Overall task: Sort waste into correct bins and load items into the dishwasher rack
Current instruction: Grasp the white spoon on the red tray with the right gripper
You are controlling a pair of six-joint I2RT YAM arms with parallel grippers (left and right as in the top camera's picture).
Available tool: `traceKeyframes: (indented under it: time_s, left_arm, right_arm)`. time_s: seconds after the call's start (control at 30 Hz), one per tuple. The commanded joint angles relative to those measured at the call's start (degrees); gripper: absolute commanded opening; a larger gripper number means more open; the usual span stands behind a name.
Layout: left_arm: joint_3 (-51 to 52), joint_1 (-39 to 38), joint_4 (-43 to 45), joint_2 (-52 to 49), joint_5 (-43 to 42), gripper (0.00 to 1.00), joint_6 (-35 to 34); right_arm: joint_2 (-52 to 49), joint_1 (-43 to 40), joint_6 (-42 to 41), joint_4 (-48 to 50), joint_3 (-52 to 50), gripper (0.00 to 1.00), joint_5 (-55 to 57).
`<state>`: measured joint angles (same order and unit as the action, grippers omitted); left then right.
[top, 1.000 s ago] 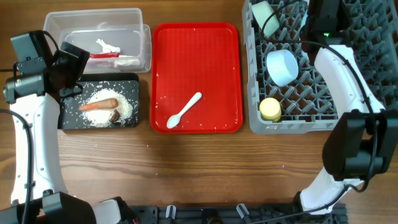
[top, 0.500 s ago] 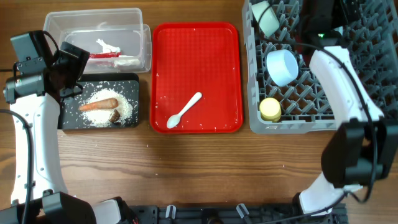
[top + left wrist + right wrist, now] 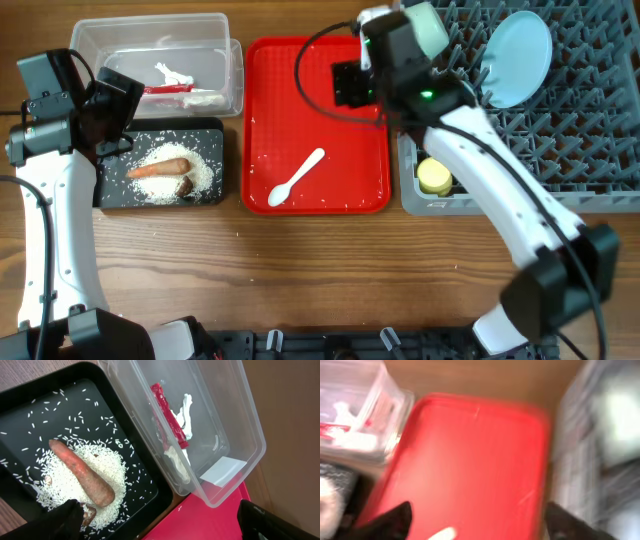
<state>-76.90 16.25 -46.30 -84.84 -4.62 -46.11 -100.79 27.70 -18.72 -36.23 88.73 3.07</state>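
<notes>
The white spoon (image 3: 297, 178) lies on the red tray (image 3: 330, 120); its tip shows blurred in the right wrist view (image 3: 442, 534). My right gripper (image 3: 350, 84) is open and empty above the tray's far right part. The grey rack (image 3: 560, 150) holds the blue plate (image 3: 516, 58), the mint-green bowl (image 3: 426, 27) and the yellow cup (image 3: 434, 177). The clear tub (image 3: 160, 62) holds the red wrapper (image 3: 169, 419) and white scraps. The black tray (image 3: 160, 168) holds rice, the carrot piece (image 3: 82, 480) and a brown lump. My left gripper (image 3: 160, 522) is open and empty over the black tray's corner.
The wooden table (image 3: 320, 270) runs along the front. The red tray (image 3: 475, 460) sits between the tub and the rack. My right arm crosses over the rack's left side, hiding the blue bowl.
My right arm has swung from the back of the rack leftward over the red tray. The blue plate now stands in the rack. The left arm has not moved.
</notes>
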Motion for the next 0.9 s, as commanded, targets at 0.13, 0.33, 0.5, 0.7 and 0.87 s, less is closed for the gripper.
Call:
traceKeyframes:
  time_s: [0.13,0.33,0.5,0.7,0.87]
  left_arm:
    - [-0.46,-0.04,-0.02,0.28,-0.48,1.0,1.14]
    - [-0.46,-0.04,-0.02,0.28,-0.48,1.0,1.14]
    - [-0.46,-0.04,-0.02,0.28,-0.48,1.0,1.14]
    - [-0.46,-0.04,-0.02,0.28,-0.48,1.0,1.14]
    - [-0.46,-0.04,-0.02,0.28,-0.48,1.0,1.14]
  right_arm:
    - [-13.55,6.29,-30.95,-4.13,-0.22,0.71,-12.94]
    - [-17.14,10.47,-35.47,-8.61,-0.24,0.68,-15.21]
    - [-17.57,13.81,-37.03,-10.03,-0.26,0.62,-14.95]
    - [-19.34,17.38,-38.49,-8.83,-0.26,0.61,-14.34]
    - [-21.57,17.49,-38.49,-7.58,-0.26,0.58,-14.38]
